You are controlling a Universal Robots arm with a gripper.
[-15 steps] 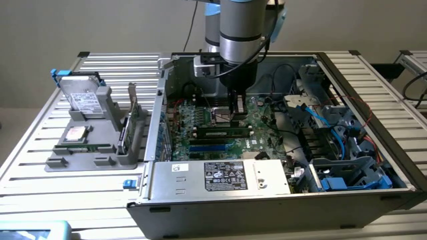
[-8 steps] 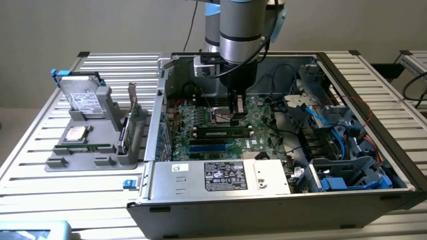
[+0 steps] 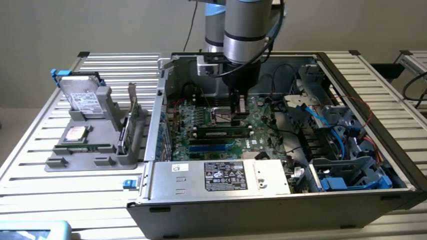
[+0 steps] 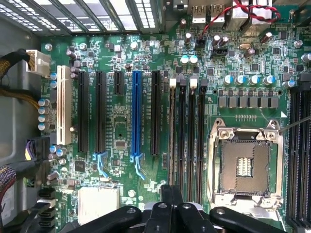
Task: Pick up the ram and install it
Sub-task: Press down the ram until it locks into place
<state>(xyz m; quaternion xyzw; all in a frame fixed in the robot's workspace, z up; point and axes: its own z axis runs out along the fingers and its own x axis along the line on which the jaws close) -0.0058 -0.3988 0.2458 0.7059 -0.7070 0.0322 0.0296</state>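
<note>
Alas — supply label [image 3: 225, 176] unreadable; jaws closed above motherboard [image 4: 122, 104]

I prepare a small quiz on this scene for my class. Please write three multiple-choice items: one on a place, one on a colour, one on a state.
1. The gripper stands: A over the grey holder; B over the motherboard inside the open case; C outside the case.
2. The long slot between black slots is: A red; B blue; C yellow.
3. The fingers are: A wide open; B shut; C bent apart.
Answers: 1 B, green board lies under it; 2 B, it shows plain blue; 3 B, they meet without a gap.
</note>
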